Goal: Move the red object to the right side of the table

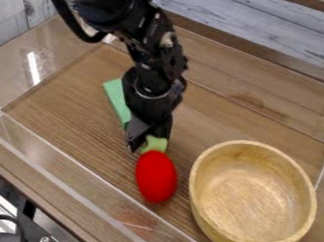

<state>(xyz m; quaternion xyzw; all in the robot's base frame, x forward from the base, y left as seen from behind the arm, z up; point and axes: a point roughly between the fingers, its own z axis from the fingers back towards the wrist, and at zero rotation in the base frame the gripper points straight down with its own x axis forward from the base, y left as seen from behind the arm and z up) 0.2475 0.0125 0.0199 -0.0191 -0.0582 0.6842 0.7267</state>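
Grasp step: gripper (149, 145) points down over the far tip of the red object (155, 177), jaws apparently together on its leafy end, near-centre table (58, 114); next, lift and carry right.

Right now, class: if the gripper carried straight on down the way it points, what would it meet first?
Most likely the red object: the gripper points down right above its leafy top. Depth is unclear, so it may already touch.
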